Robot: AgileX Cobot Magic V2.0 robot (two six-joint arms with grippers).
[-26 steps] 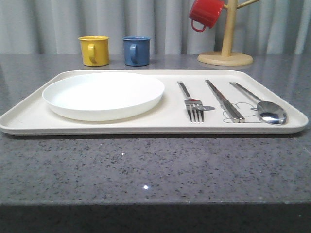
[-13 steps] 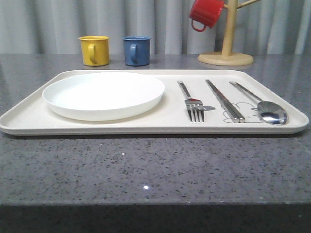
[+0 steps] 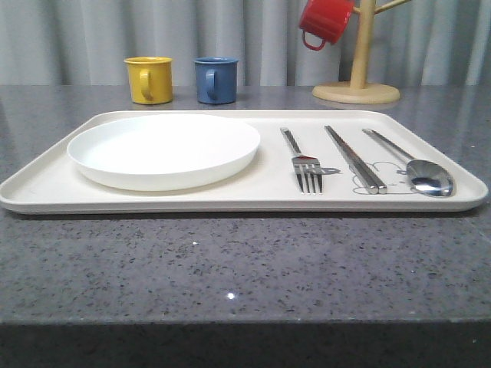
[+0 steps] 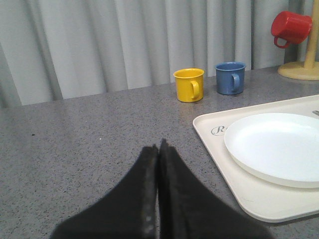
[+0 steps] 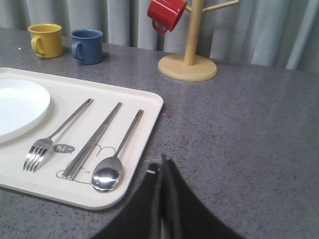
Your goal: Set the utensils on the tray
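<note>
On the tray [image 3: 46, 188]: plate [image 3: 165, 149], fork [image 3: 303, 162], chopsticks [image 3: 354, 159], spoon [image 3: 418, 170], side by side. Left fingers [image 4: 159, 149] together over the desk [image 4: 75, 144]; right fingers [image 5: 163, 162] together.

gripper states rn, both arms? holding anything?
Left gripper: shut, holding nothing, above bare counter beside the tray.
Right gripper: shut, holding nothing, off the tray's edge near the spoon.

Cream tray [image 3: 46, 188]; white plate [image 3: 164, 149]; silver fork [image 3: 303, 163], chopsticks [image 3: 354, 159], spoon [image 3: 418, 170].
</note>
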